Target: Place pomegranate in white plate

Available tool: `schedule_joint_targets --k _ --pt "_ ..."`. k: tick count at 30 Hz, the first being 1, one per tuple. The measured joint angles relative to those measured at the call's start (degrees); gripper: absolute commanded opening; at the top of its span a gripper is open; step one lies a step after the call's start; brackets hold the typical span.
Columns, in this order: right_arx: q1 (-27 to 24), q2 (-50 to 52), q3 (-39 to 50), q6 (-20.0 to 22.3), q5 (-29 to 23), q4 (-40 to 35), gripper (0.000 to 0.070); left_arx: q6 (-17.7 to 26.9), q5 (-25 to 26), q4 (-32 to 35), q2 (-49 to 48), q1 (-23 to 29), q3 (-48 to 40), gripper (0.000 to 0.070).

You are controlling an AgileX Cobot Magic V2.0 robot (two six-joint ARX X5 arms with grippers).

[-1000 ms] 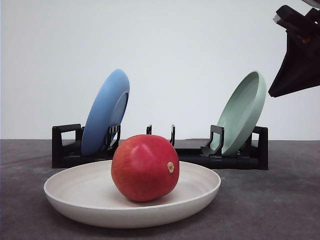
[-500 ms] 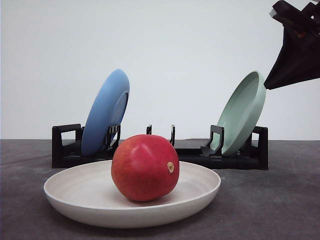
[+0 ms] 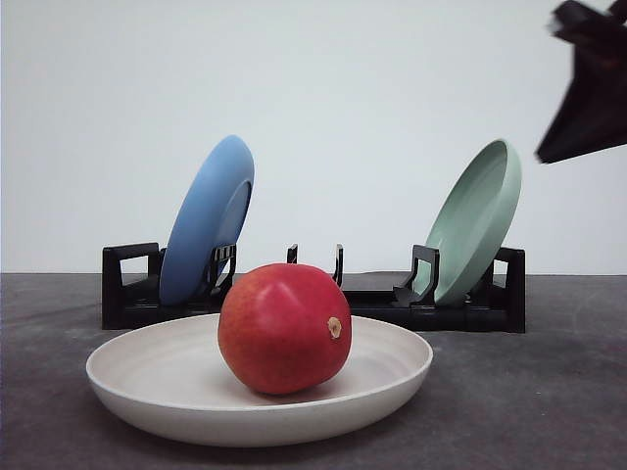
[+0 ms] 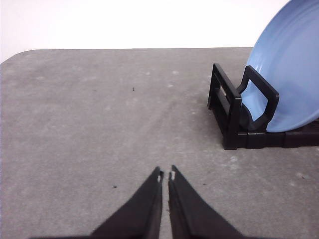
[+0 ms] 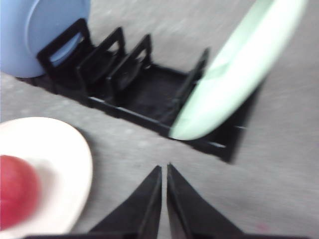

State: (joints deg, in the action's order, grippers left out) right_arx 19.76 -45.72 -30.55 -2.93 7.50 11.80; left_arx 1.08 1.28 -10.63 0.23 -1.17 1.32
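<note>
Partly blurred: pomegranate [image 5: 17,191] cut off, white plate [image 5: 65,164].

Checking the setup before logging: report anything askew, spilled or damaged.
Nothing stands out. The pomegranate sits inside the white plate, flat on the table. The blue plate and green plate lean in the black rack as racked plates do.

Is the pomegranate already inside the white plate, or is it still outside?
Inside. The pomegranate rests on the floor of the white plate, with the rim visible on both sides of it. No gripper touches it.
</note>
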Motion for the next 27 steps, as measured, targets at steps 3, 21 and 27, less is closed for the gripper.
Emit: schedule_joint_targets --k 3,21,27 --pt "-2.3 6.3 4.8 0.9 -1.6 -0.2 0.0011 0.0 0.0 0.0 0.0 0.0 0.0 0.0000" --pt "-15.3 40.6 25.9 1.1 -6.3 -1.8 0.0011 0.0 0.0 0.0 0.0 0.0 0.0 0.0000" --pt "-16.6 44.4 29.7 0.6 -6.3 -3.6 0.0011 0.0 0.0 0.0 0.0 0.0 0.0 0.0000"
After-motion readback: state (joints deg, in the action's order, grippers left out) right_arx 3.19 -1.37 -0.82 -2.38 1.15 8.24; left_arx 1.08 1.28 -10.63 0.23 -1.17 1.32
